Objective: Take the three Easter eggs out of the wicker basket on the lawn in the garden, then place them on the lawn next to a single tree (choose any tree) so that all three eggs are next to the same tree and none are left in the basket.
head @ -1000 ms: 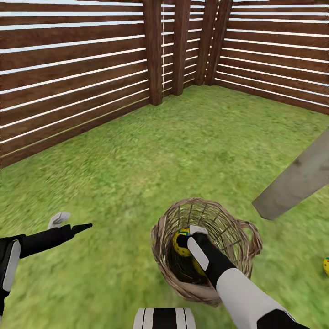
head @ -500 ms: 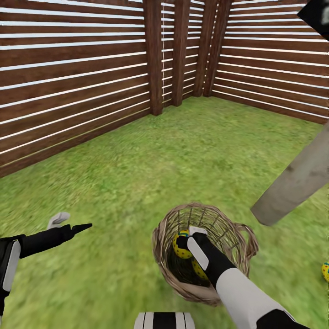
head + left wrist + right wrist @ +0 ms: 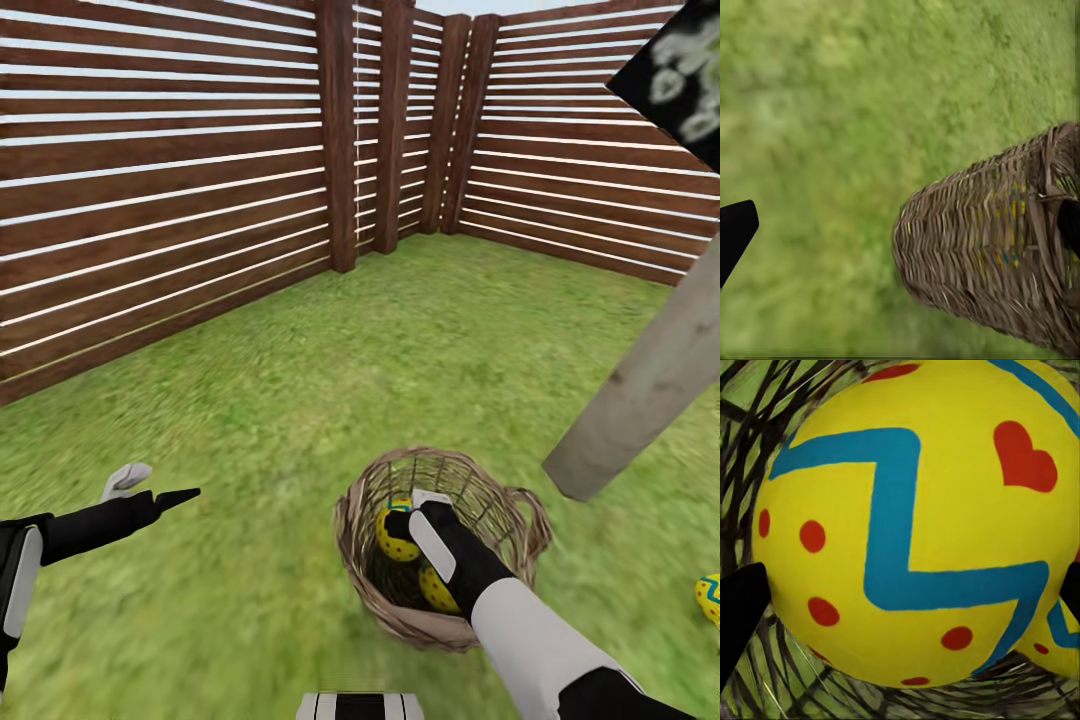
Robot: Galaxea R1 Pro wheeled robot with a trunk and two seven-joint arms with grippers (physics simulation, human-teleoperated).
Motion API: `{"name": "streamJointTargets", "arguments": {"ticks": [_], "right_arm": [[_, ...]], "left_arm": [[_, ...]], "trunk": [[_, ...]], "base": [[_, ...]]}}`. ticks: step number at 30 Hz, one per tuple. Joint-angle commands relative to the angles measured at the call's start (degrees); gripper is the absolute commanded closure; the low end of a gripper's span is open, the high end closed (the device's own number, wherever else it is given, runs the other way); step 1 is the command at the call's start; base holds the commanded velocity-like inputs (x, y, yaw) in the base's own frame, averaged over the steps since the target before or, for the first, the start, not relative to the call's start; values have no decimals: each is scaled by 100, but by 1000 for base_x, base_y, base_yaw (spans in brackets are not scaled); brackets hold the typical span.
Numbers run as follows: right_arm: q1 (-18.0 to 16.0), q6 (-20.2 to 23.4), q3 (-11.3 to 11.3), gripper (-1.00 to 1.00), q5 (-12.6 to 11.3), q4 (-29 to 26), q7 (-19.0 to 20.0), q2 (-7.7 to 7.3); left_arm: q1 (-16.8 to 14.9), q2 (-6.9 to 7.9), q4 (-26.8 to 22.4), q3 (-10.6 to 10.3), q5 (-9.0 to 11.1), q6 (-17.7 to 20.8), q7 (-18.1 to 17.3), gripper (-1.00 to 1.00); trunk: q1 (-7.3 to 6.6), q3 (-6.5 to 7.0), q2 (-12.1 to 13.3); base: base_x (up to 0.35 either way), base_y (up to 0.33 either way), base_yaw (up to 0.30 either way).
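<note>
Nearest the robot, the right gripper reaches down into the wicker basket, its black fingertips set at either side of a yellow Easter egg; whether they press on its shell cannot be told. That egg is smooth and glossy, painted with a blue zigzag band, red dots and a red heart. A second egg lies just beside it in the basket, partly under the wrist. The basket is bucket-shaped, of loosely woven brown wicker with grass showing through the gaps, and has a small loop handle at its rim. To the left, the left gripper hangs over the lawn with its fingers spread, holding nothing. A third egg rests on the mottled green grass well to the right of the basket. Beyond it rises the smooth grey-beige trunk of the tree, leaning in the picture, with dark foliage above. Farthest stands a brown fence of horizontal slats and thick posts.
</note>
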Motion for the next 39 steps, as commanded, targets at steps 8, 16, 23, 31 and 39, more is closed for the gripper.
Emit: {"name": "streamJointTargets", "arguments": {"ticks": [8, 16, 23, 31, 39], "right_arm": [[-11, 142, 19, 100, -84, -9, -50, -6], [-11, 290, 19, 100, -84, -9, -42, -17], [-11, 315, 19, 100, -84, -9, -48, -16], [-62, 471, 4, 100, -84, -6, -48, -68], [-99, 564, -7, 100, -84, -8, -48, -79]], "left_arm": [[-1, 6, 0, 6, 42, 50, 3, -100], [-4, 9, 0, 7, 34, 50, 2, -100], [-3, 1, 0, 6, 34, 50, 2, -100], [-3, 1, 0, 5, 34, 50, 2, -100], [-1, 0, 0, -7, 34, 50, 2, -100]], "trunk": [[-24, 173, 9], [-44, 351, 20], [-62, 506, 29], [-83, 683, 40], [-104, 860, 51]], "base": [[-49, 0, 0], [-47, 0, 0], [-87, 0, 0], [-86, 0, 0], [-24, 0, 0]]}}
